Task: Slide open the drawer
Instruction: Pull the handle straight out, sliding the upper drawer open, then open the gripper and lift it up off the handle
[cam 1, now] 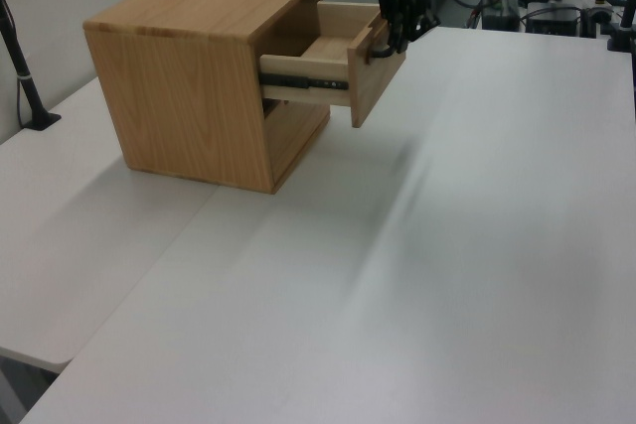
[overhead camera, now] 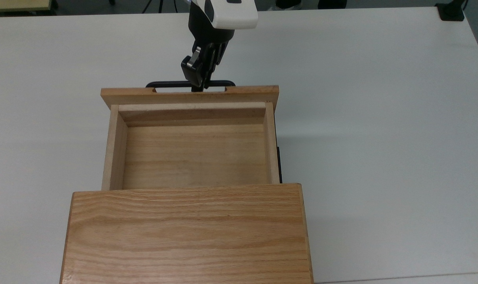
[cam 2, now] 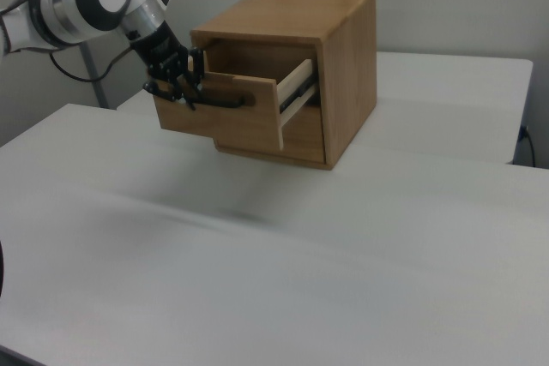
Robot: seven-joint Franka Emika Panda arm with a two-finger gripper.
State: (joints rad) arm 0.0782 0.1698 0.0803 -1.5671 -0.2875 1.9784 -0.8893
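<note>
From my seat the gripper looks clamped on the black bar handle near its middle, though the fingertips drop behind the drawer front in the top view, so the actual pinch is hidden. The arm's white wrist is cut off at the top view's upper edge. The drawer is slid well out of the oak cabinet on the white table, pale inside. In the left view a side runner shows.

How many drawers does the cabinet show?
1: the drawer is pulled out of the cabinet toward the gripper on its handle. Below it, a plain panel.
</note>
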